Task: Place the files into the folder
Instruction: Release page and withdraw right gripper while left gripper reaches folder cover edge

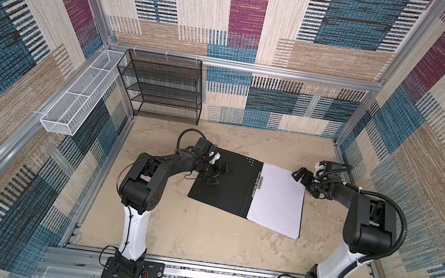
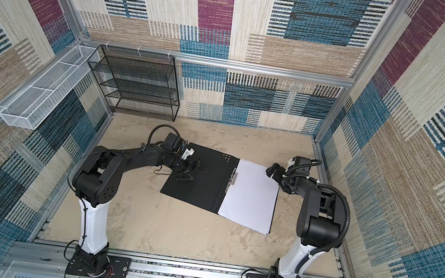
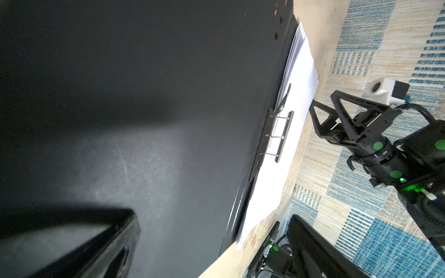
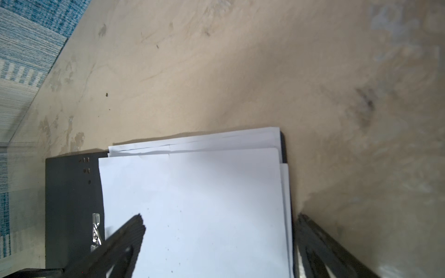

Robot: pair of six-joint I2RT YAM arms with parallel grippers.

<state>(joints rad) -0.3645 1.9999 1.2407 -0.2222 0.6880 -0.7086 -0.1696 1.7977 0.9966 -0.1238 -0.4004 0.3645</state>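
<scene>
Open folder (image 1: 234, 190) holds the files (image 1: 278, 200); left claw (image 1: 220, 175) and right claw (image 1: 300, 174) gape empty.

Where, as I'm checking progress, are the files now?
In both top views the files lie stacked on the right half of the open folder, beside its clip, with the right tool by their far right corner.

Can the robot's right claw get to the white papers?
Probably yes. The right gripper is open, its jaws astride the edge of the files, which lie uncovered on the open folder; nothing blocks it.
</scene>
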